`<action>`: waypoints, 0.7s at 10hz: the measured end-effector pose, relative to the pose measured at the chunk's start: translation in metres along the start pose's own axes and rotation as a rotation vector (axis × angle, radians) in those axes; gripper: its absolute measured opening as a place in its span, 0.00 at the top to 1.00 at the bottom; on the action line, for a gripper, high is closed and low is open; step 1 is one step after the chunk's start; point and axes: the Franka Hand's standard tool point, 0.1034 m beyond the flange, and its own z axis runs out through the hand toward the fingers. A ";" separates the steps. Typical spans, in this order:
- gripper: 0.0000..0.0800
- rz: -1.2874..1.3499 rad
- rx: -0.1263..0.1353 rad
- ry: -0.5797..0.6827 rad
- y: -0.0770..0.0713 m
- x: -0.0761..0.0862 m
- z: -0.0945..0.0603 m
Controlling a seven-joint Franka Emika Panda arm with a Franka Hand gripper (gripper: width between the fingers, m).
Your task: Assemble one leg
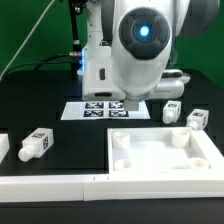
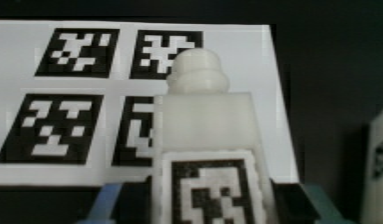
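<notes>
In the wrist view a white stubby leg [image 2: 202, 110] with a narrower rounded end and a black-and-white tag is held between my two fingers. My gripper [image 2: 209, 200] is shut on its tagged end, and the narrow end points away over the marker board [image 2: 63, 100]. In the exterior view my gripper [image 1: 133, 104] hangs low over the marker board [image 1: 85, 110], and the arm hides most of the held leg. Other legs lie loose: one at the exterior view's left [image 1: 38, 143] and two at its right [image 1: 172, 112], [image 1: 198, 119].
The large flat white square top [image 1: 122, 140] with corner holes lies in front, on the exterior view's right. A white wall [image 1: 50, 185] runs along the front edge. Another white part [image 2: 378, 150] shows at the wrist view's edge.
</notes>
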 end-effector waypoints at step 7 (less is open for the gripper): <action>0.64 -0.038 0.005 0.369 -0.020 0.008 -0.065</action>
